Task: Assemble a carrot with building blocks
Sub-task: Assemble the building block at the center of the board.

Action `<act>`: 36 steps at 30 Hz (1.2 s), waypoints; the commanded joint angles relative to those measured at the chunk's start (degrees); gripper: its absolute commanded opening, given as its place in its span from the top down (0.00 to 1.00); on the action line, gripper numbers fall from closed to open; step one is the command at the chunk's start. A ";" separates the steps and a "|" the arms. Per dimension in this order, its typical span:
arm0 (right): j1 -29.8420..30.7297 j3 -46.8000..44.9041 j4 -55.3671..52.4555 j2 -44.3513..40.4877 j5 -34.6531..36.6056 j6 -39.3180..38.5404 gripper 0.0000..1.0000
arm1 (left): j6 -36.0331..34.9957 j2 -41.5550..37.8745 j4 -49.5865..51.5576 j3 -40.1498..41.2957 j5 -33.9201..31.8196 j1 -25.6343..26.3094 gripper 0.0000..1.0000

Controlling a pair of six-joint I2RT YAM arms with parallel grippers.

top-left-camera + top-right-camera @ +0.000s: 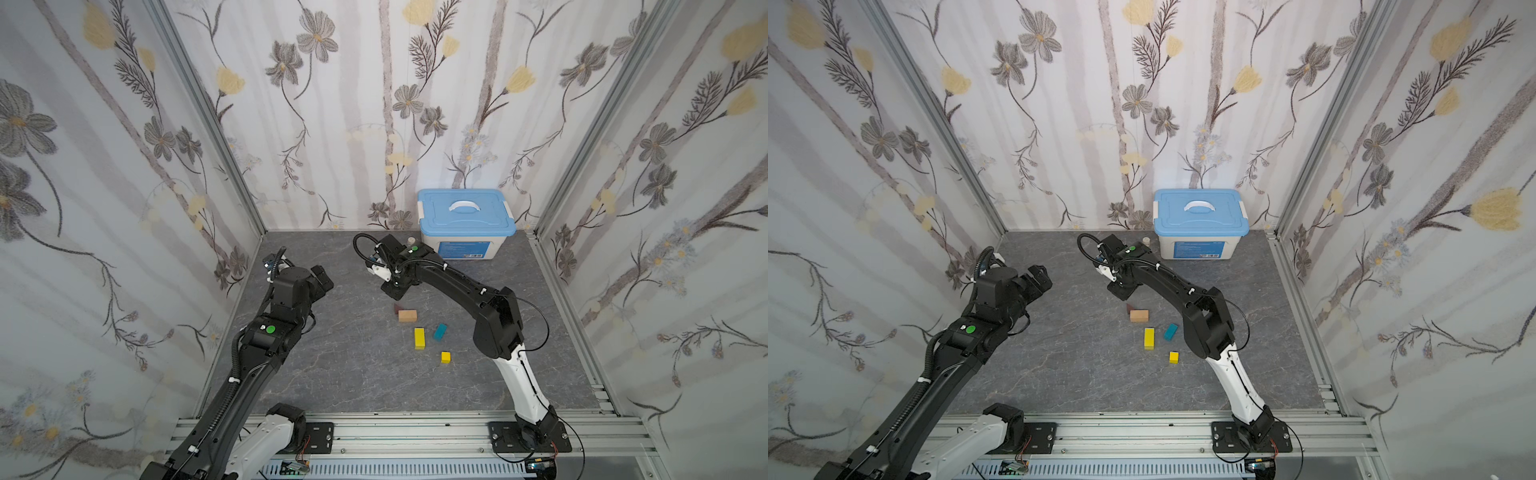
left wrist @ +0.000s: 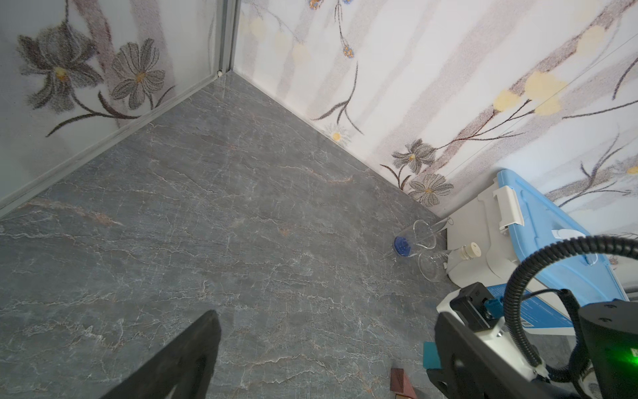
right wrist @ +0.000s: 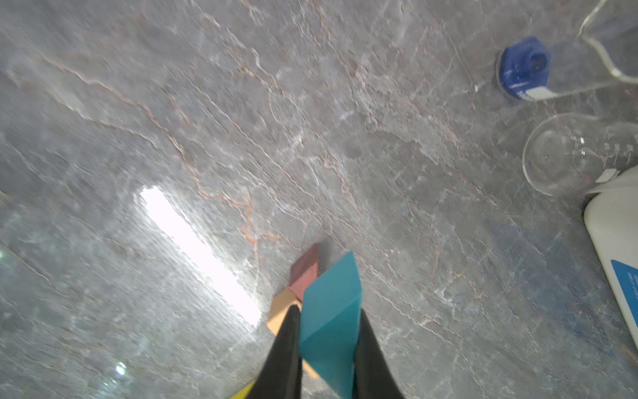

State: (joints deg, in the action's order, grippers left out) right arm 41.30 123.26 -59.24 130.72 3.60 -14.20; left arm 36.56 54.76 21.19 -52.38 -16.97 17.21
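My right gripper (image 3: 328,311) has its jaws pinched onto the teal triangle (image 3: 331,311), one black finger (image 3: 286,345) flat against each side of the block. In the right wrist view the triangle hangs over the maroon triangle (image 3: 305,273) and the end of the tan bar (image 3: 281,307). I can't judge from there how far it is off the counter (image 1: 332,365). In both top views the right gripper (image 1: 397,291) (image 1: 1121,291) is just beyond those two blocks, and its body hides the teal triangle from me.

The maroon triangle (image 1: 398,307) lies right against the far corner of the tan bar (image 1: 407,315). Nearer to me are the yellow bar (image 1: 419,337) and the teal bar (image 1: 440,331), side by side but apart, the teal one skewed. The yellow cube (image 1: 445,356) sits alone, nearest the front rail. None of these three touches another block.

My left gripper (image 1: 322,280) is off to the left side, well clear of the blocks, with its jaws spread wide and nothing between them. The left wrist view shows both of its fingers (image 2: 193,355) with bare counter between them.

A blue-lidded white box (image 1: 467,224) stands at the back wall.
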 commanded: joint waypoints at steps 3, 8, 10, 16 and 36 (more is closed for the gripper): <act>-2.39 -5.45 -2.37 -2.62 -1.08 -10.15 0.94 | 0.11 2.37 -3.22 -1.23 2.02 -0.07 0.00; -4.58 -9.10 -2.36 -2.55 -0.01 -14.66 0.93 | 0.45 5.66 -4.12 -2.22 3.88 0.02 0.00; -5.86 -9.72 -2.38 -2.48 0.10 -15.09 0.93 | 0.45 6.97 -4.22 -2.85 4.47 0.02 0.00; -7.64 -11.70 -2.37 -2.32 -0.27 -18.18 0.93 | 0.27 9.84 -5.01 -4.29 5.39 0.03 0.00; -8.72 -14.30 -2.30 0.76 -4.18 -19.53 0.87 | 0.53 14.93 -6.23 -6.86 6.07 0.19 0.00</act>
State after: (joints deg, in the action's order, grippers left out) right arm 32.69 109.12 -60.66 131.04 1.21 -32.97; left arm 36.62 69.45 16.53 -59.00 -10.46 17.43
